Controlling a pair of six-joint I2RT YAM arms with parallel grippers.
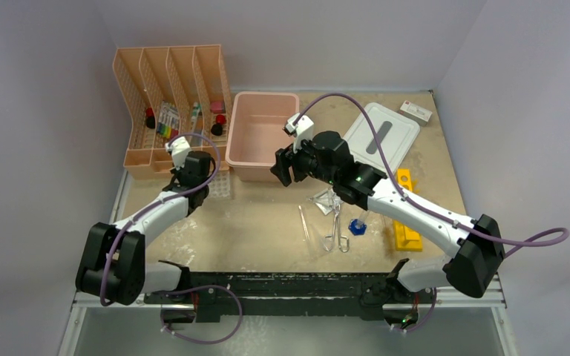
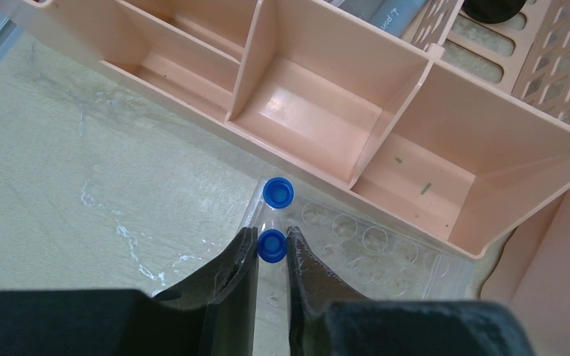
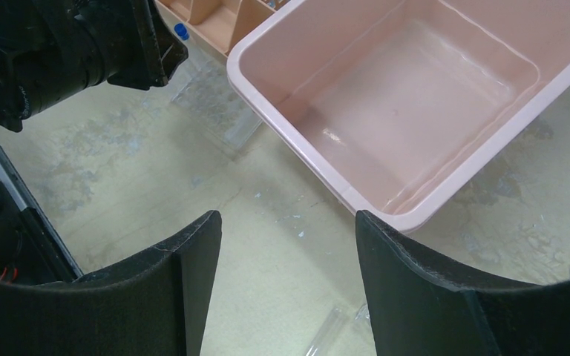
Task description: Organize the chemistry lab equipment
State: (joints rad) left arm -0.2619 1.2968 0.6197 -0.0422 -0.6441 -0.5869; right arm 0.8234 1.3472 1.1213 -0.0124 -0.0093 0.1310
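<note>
Left gripper (image 2: 271, 236) pinches a blue-capped tube (image 2: 272, 247) in a narrow grip, over the left end of the clear tube tray (image 2: 386, 256), just near of the peach organizer (image 2: 304, 111); right gripper (image 3: 286, 230) hangs spread wide, holding nothing, beside the pink bin (image 3: 297, 148).

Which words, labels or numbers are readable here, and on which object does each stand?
"L pon", uncertain and cut off at the picture edge: on a grey-blue item in the peach organizer.
White box at the far right: print too small to read.
</note>
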